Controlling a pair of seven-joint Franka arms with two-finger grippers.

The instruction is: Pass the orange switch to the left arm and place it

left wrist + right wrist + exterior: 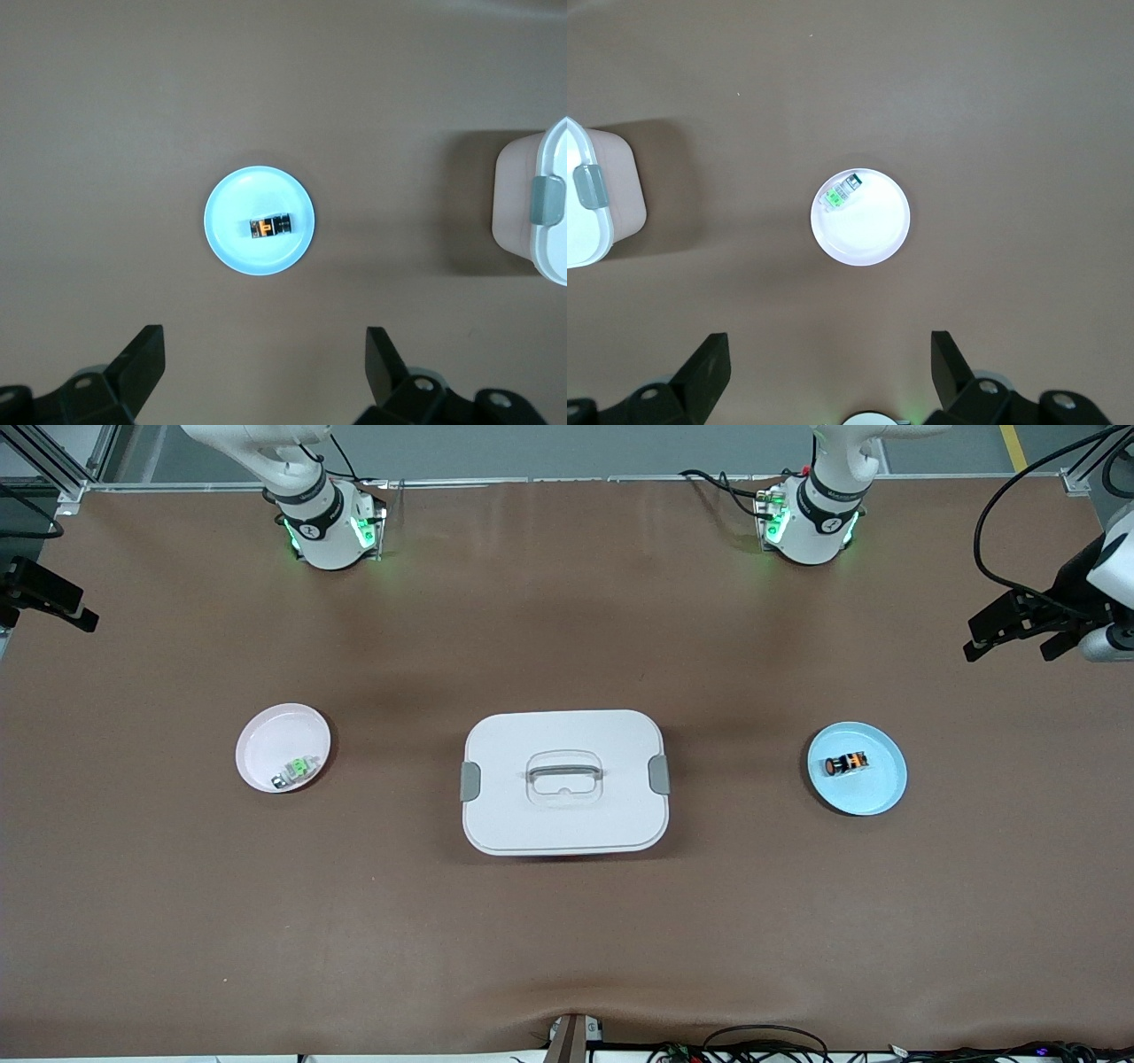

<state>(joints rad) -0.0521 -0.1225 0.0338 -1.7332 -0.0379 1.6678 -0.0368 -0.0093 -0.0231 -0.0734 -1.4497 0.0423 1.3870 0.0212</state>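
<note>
- The orange switch (270, 227) is seen lying flat on the blue plate (232, 243), long axis crosswise to the open left gripper (266, 363) above.
- The right gripper (830, 363), also open, is held over the pink plate (873, 239), with the box (564, 781) between the plates.

You are in a robot lab. Two big white robot arms stand bolted to the desk (567, 957), with green lights glowing at the right arm's base (330, 530) and the left arm's base (808, 524). Black cables (1019, 522) hang at the edges, and metal frame bars (53, 460) stand around the brown mat.
</note>
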